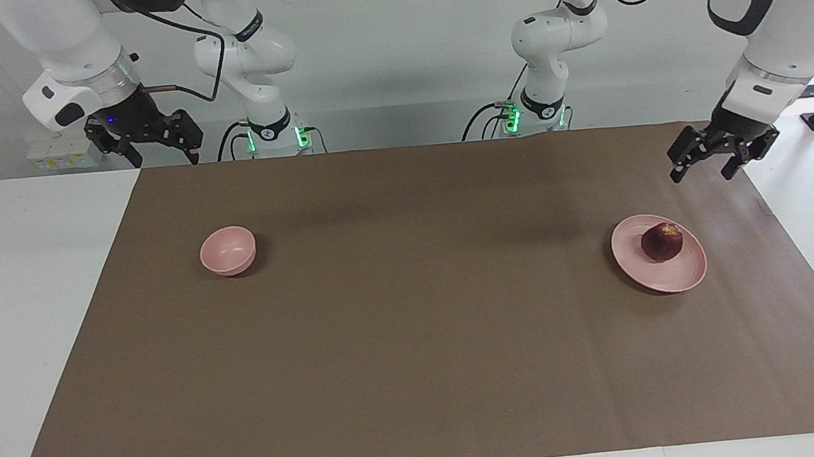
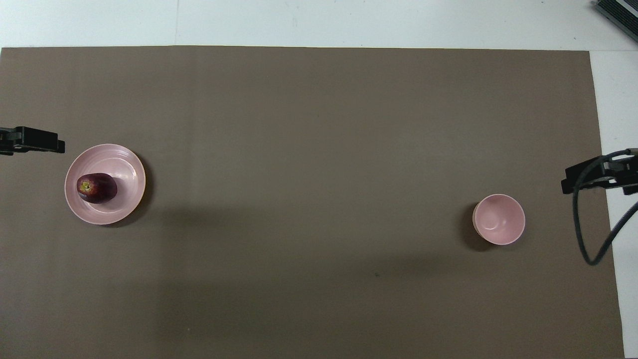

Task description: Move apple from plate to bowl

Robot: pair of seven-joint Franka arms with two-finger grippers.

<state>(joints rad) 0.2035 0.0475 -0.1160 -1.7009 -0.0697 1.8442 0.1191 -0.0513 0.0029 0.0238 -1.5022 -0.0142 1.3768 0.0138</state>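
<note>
Apple on the plate, both tools up and holding nothing.

We see the apple (image 1: 662,242) resting on the plate (image 1: 647,277) toward the left arm's end of the table (image 1: 31,305); the bowl (image 1: 228,251) sits well apart toward the right arm's end. Our left tool (image 1: 713,162) hangs near the plate, fingers apart; our right tool (image 1: 150,151) waits, fingers apart.
</note>
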